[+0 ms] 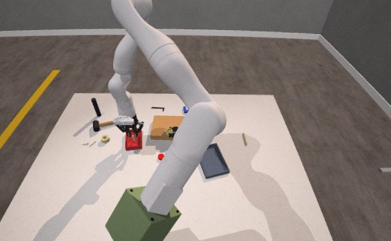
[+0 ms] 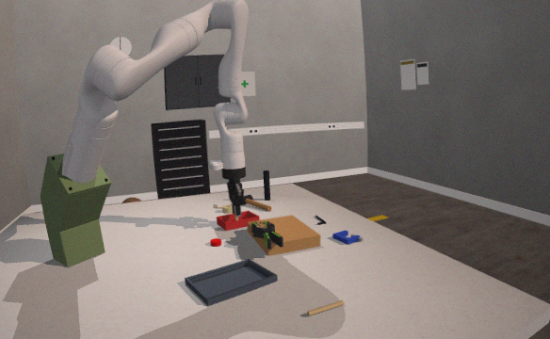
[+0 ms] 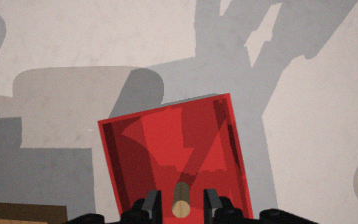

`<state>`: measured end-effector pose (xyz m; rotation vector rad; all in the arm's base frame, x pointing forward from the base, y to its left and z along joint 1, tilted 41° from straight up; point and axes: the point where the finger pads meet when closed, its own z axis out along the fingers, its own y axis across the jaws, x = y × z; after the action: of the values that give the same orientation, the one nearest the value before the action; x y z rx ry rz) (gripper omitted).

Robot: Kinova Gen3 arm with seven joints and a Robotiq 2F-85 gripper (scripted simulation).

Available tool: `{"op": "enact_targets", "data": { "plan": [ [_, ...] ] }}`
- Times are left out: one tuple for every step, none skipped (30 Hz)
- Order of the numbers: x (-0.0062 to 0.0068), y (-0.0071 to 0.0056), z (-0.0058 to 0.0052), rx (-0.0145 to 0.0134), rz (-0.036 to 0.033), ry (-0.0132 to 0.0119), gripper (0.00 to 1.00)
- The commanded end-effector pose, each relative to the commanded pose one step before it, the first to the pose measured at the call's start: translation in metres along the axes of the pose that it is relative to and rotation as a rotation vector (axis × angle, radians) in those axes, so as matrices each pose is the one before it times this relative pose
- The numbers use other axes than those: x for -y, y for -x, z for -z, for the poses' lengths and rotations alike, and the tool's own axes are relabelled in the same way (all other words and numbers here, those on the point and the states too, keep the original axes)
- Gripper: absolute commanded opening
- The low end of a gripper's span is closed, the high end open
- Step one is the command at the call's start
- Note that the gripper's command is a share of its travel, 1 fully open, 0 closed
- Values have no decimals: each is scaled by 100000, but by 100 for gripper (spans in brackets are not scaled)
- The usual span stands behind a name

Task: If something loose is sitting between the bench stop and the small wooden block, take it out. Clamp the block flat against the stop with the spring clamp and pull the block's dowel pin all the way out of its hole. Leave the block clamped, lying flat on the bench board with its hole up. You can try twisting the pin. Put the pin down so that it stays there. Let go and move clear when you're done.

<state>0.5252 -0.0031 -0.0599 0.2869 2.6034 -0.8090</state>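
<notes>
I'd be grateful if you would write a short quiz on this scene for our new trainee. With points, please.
1. True or false: the fingers of the end effector [image 1: 133,134] [image 2: 237,216] [image 3: 182,200] press the pin [image 1: 134,138] [image 2: 237,218] [image 3: 181,208] from both sides.
2. Which colour is the tray [image 1: 134,148] [image 2: 241,223] [image 3: 165,107] beneath the end effector?
A) green
B) blue-grey
C) red
3. Fill in: the black-and-green spring clamp [image 1: 175,128] [image 2: 263,230] rests on the ____.

Key: 1. False, a gap shows on each side. 2. C. 3. Bench board [image 1: 162,122] [image 2: 299,226] [image 3: 20,210].
</notes>
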Motion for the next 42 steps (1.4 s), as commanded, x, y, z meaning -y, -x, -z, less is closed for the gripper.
{"op": "enact_targets", "data": {
  "plan": [
    [24, -37, 925, -65, -871, -36, 34],
    [-1, 0, 251, -2, -1, 1, 34],
    [0, 0, 0, 0, 0, 0, 34],
    [0, 0, 0, 0, 0, 0, 34],
    [-1, -1, 272, -3, 0, 1, 34],
    [-1, 0, 292, -2, -1, 1, 34],
    [-1, -1, 311, -4, 0, 2, 34],
    [-2, 0, 326, -3, -1, 1, 34],
    [-2, -1, 338, -3, -1, 2, 34],
    [-1, -1, 350, -4, 0, 2, 34],
    [-2, -1, 358, -4, -1, 2, 34],
    [-2, -1, 364, -3, -1, 2, 34],
    [-2, -1, 370, -4, 0, 2, 34],
    [-2, -1, 374, -4, 0, 2, 34],
    [-2, -1, 375, -4, 0, 2, 34],
    [-2, -1, 375, -4, 0, 2, 34],
    [-2, -1, 374, -4, 0, 2, 34],
    [-2, -1, 372, -5, 0, 2, 34],
    [-2, -1, 366, -4, 0, 2, 34],
    [0, 0, 0, 0, 0, 0, 34],
    [0, 0, 0, 0, 0, 0, 34],
    [-2, -1, 361, -4, 0, 2, 34],
    [-2, -1, 354, -4, 0, 2, 34],
    [-2, -1, 346, -4, 0, 2, 34],
    [-2, 0, 335, -3, 0, 2, 34],
    [-2, -1, 325, -4, 0, 2, 34],
    [-2, -1, 314, -4, 1, 2, 34],
    [-2, 0, 300, -3, 0, 1, 34],
    [-1, -1, 288, -4, 1, 2, 34],
    [-2, 0, 272, -2, 0, 1, 34],
    [-1, -1, 258, -3, 1, 2, 34],
    [-2, 0, 242, -2, 0, 1, 34],
    [-1, -1, 226, -3, 1, 2, 34],
    [-2, 0, 209, -2, 0, 1, 34],
    [-1, -1, 192, -3, 1, 1, 34],
    [-1, 0, 175, -2, 0, 1, 34],
    [0, 0, 0, 0, 0, 0, 34],
    [0, 0, 0, 0, 0, 0, 34],
    [-1, 0, 158, -2, 0, 1, 34],
    [-1, -1, 141, -2, 1, 1, 34],
    [-1, -1, 124, -2, 0, 1, 34],
    [-1, 0, 107, -1, 0, 0, 34]
  ]
}}
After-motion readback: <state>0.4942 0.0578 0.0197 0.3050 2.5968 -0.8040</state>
